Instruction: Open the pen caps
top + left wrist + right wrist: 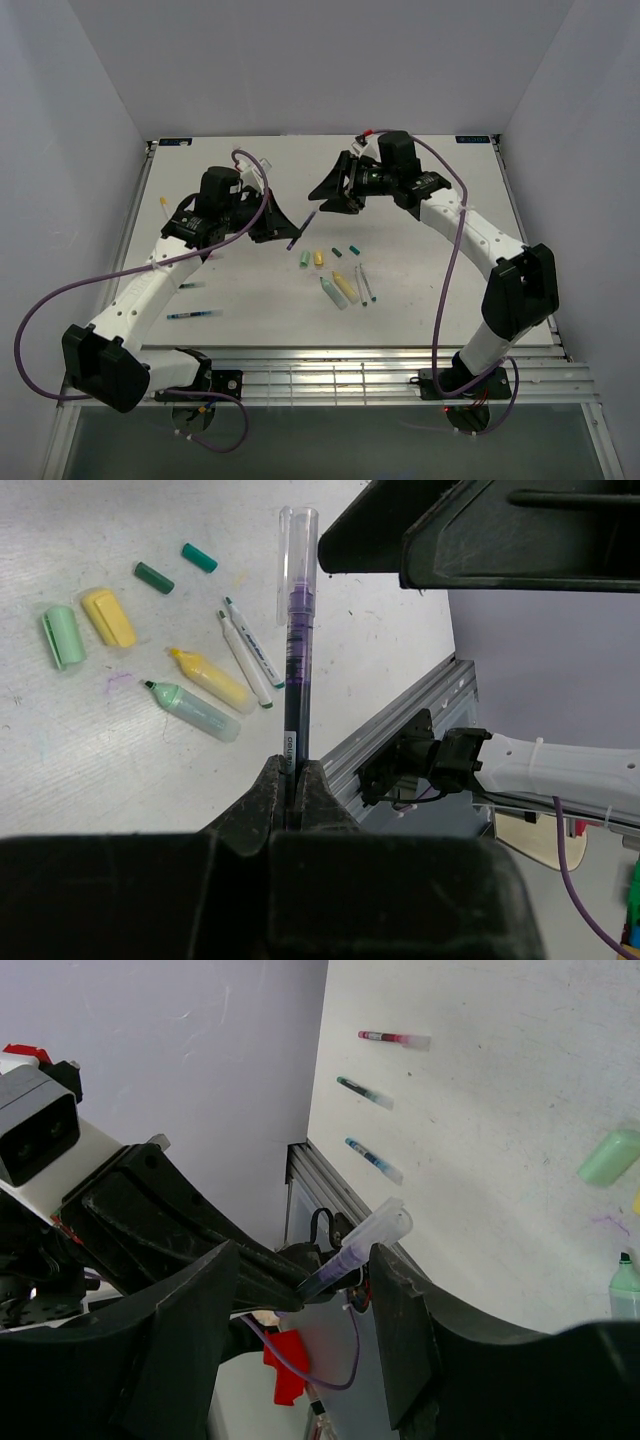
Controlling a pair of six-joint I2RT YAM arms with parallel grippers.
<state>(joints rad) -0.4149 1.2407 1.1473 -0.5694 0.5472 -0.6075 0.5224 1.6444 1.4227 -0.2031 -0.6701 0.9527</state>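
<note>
The table (60, 770) is looking matt white and lightly scuffed, with a ribbed bare-metal rail (400, 715) running along its edge. The pen (295, 670) is gleaming as smooth, translucent purple plastic under a clear glossy cap (297, 540), while the green cap (62, 635) and yellow cap (108, 617) are showing a soft satin plastic. The left gripper (293, 772) and right gripper (305, 1255) are showing matt black, faintly grainy plastic.

Purple pen (294, 670) base hidden in left hand (291, 776), green highlighter (625, 1288) cut by right edge, far pens (370, 1092) blurred
</note>
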